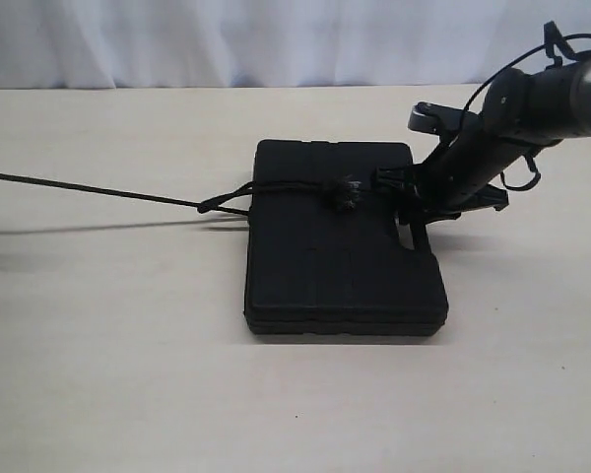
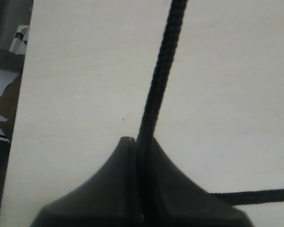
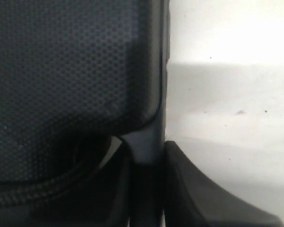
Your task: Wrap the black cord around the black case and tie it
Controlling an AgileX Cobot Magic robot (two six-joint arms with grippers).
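The black case [image 1: 345, 261] lies flat in the middle of the table. The black cord [image 1: 286, 187] crosses its top near the far edge, with a fuzzy knot [image 1: 342, 193] on the lid. From the case's left edge the cord runs taut to the left, out of the exterior view. My left gripper [image 2: 139, 142] is shut on the cord [image 2: 158, 80]; it is outside the exterior view. My right gripper [image 1: 415, 211] sits at the case's right edge. In the right wrist view it [image 3: 154, 147] is shut on the rim of the case [image 3: 61, 71], beside a stretch of cord [image 3: 33, 191].
The pale table [image 1: 128, 345] stretches all round the case, with a white curtain [image 1: 227, 39] behind its far edge. A second piece of cord [image 2: 258, 195] runs straight by my left gripper. The table's edge and clutter [image 2: 9, 71] show in the left wrist view.
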